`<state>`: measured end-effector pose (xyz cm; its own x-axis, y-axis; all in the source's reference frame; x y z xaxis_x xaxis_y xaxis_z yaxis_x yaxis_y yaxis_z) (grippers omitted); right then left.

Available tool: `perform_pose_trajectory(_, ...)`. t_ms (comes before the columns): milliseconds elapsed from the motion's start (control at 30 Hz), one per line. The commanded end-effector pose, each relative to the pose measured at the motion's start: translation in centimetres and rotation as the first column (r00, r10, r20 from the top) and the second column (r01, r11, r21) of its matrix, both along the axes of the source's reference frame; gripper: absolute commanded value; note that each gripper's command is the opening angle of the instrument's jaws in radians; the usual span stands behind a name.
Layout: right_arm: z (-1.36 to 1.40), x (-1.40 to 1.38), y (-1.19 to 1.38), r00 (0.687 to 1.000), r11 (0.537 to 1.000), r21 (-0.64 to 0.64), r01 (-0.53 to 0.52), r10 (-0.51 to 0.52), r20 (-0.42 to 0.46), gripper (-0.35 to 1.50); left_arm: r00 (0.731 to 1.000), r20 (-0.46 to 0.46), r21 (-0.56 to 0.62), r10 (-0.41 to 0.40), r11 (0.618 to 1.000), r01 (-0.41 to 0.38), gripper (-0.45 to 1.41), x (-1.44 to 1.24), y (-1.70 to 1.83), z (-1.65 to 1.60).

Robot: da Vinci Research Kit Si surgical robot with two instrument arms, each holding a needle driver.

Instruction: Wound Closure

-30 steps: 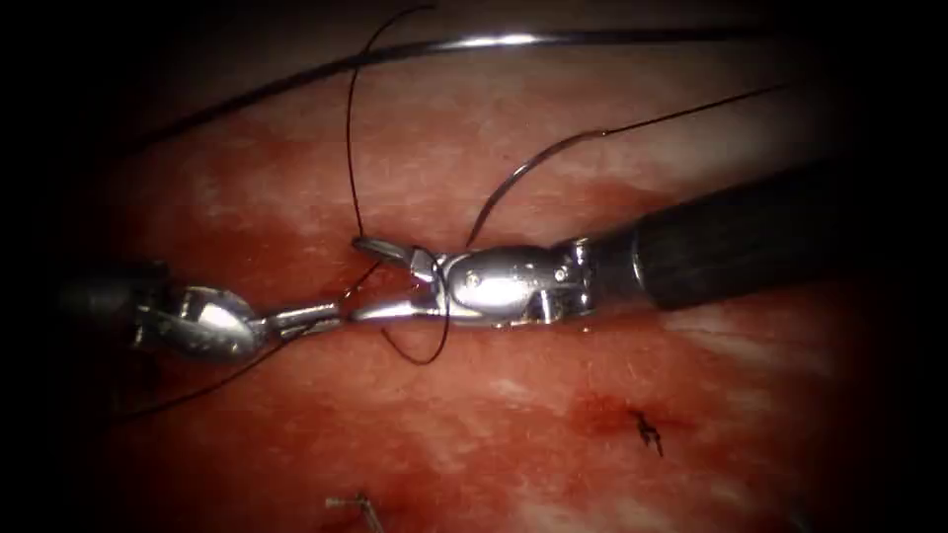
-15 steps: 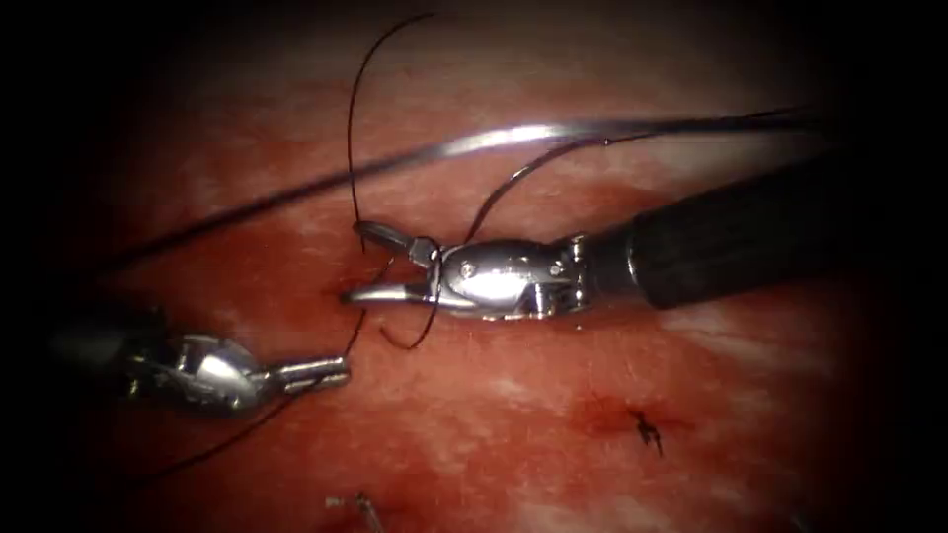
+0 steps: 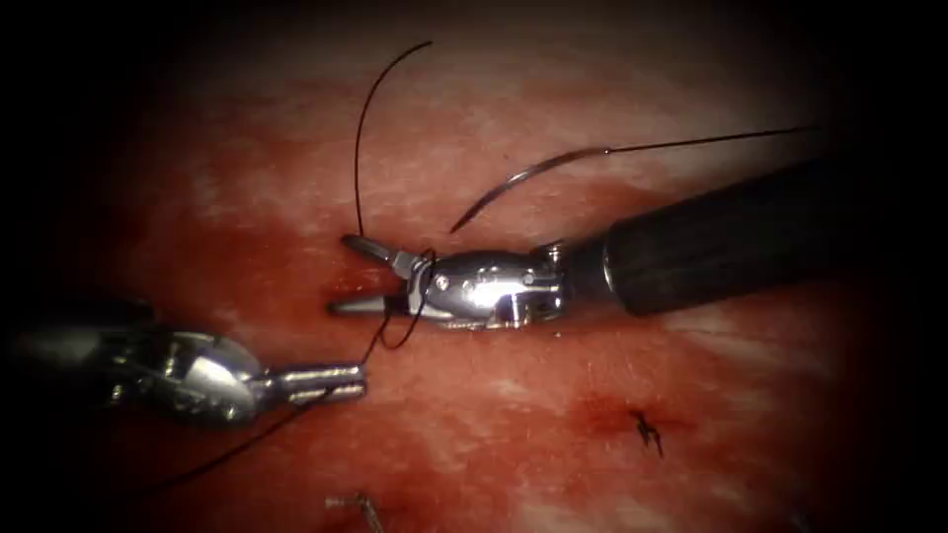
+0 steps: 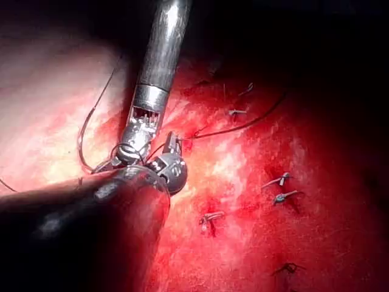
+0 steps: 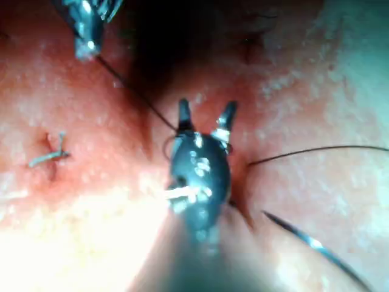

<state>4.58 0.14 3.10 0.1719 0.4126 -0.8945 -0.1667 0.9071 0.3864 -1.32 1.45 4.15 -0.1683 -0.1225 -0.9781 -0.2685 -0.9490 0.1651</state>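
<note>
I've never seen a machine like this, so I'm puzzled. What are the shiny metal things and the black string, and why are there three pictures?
It is a practice surgery robot with two thin arms, sewing shut a cut in pork belly, the tissue; there is no patient. One picture looks down from above and in front. The other two look along each arm from very close. The right pincer, entering from the right, is open and holds nothing, though the thread loops around it. The left pincer is shut on that thread. The curved needle lies on the tissue above the right arm, held by neither. The small dark knot is a finished stitch.
</note>
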Motion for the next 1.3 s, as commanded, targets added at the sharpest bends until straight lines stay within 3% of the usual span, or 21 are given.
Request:
perform_pose_trajectory(33,0.04,0.06,-0.08,1.000,1.000,0.000,0.013,-0.013,-0.004,0.88,1.000,-0.006,-0.004,-0.001,1.000,0.001,-0.45,-0.03,0.02,0.07)
perform_pose_trajectory(333,0.05,0.12,-0.17,0.999,0.999,-0.001,0.049,-0.049,-0.014,0.86,1.000,0.013,0.012,0.009,1.000,-0.009,-0.45,0.04,0.48,0.21)
perform_pose_trajectory(700,-0.01,0.13,-0.23,0.996,0.997,0.007,0.082,-0.082,-0.037,0.86,0.997,-0.020,0.026,0.069,0.997,-0.068,-0.45,-0.06,0.92,0.87)
perform_pose_trajectory(967,-0.05,0.11,-0.24,0.992,0.994,0.013,0.106,-0.105,-0.064,0.83,0.995,-0.043,0.027,0.096,0.995,-0.094,-0.45,-0.02,1.05,1.24)
perform_pose_trajectory(1300,-0.12,0.03,-0.15,0.984,0.998,0.007,0.060,-0.058,-0.170,0.79,0.992,-0.050,0.041,0.112,0.993,-0.110,-0.45,0.02,0.97,1.62)
